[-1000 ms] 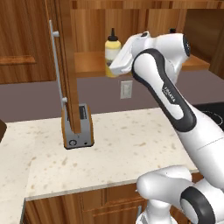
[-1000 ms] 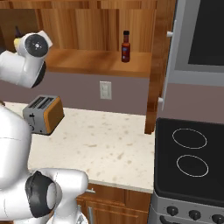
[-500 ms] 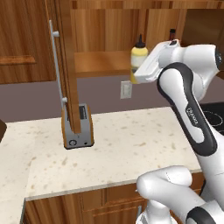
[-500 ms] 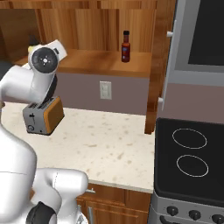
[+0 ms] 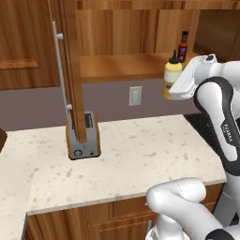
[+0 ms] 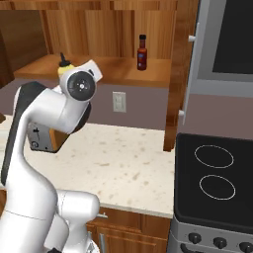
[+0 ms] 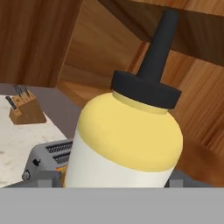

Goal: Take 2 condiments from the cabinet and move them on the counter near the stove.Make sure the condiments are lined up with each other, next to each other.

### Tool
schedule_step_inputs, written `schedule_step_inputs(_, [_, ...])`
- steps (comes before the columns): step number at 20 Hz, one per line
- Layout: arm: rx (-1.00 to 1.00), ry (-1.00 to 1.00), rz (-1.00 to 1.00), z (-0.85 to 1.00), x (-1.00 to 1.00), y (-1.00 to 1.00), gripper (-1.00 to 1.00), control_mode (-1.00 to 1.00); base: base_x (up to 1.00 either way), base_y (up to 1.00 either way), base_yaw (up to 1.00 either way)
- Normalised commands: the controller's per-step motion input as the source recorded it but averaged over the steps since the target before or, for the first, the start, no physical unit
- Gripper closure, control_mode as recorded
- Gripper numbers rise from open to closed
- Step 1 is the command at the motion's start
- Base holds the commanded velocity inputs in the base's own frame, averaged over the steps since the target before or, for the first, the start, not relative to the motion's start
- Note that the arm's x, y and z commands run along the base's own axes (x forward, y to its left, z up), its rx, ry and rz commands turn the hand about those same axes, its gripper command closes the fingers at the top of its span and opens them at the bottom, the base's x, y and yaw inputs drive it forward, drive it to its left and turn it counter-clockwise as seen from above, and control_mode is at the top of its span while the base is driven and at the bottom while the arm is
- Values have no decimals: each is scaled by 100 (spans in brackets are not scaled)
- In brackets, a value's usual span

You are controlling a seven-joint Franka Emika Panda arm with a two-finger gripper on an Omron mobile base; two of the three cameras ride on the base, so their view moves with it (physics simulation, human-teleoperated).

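My gripper (image 5: 172,90) is shut on the yellow squeeze bottle (image 5: 171,74) with the dark pointed tip, holding it in the air just in front of the cabinet shelf (image 5: 122,66), above the counter (image 5: 136,150). In the hand view the bottle (image 7: 127,140) stands upright and close between the fingers. From the right base view its tip (image 6: 63,65) peeks over the hand. The dark red sauce bottle (image 5: 182,46) (image 6: 143,53) stands on the shelf, further right. The black stove (image 6: 212,178) lies to the right of the counter (image 6: 123,163).
The open cabinet door (image 5: 71,70) with its silver bar handle (image 5: 59,70) hangs over the toaster (image 5: 83,137) (image 6: 47,139). A wall socket (image 5: 135,95) sits below the shelf. A knife block (image 7: 24,111) stands far off on the counter. A microwave (image 6: 230,39) hangs above the stove.
The arm has swung right with the yellow bottle, carrying it off the shelf's left part and slightly down toward the stove side. The red bottle has not moved.
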Motion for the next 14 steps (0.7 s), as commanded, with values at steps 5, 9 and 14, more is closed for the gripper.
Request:
schedule_step_inputs(5, [-3,8,-3,-38,-19,-62,100,-100,0,0,0])
schedule_step_inputs(9, [-2,13,-2,-38,-10,-55,100,-100,0,0,0])
schedule_step_inputs(14, [0,11,-3,-42,-9,-60,100,-100,0,0,0])
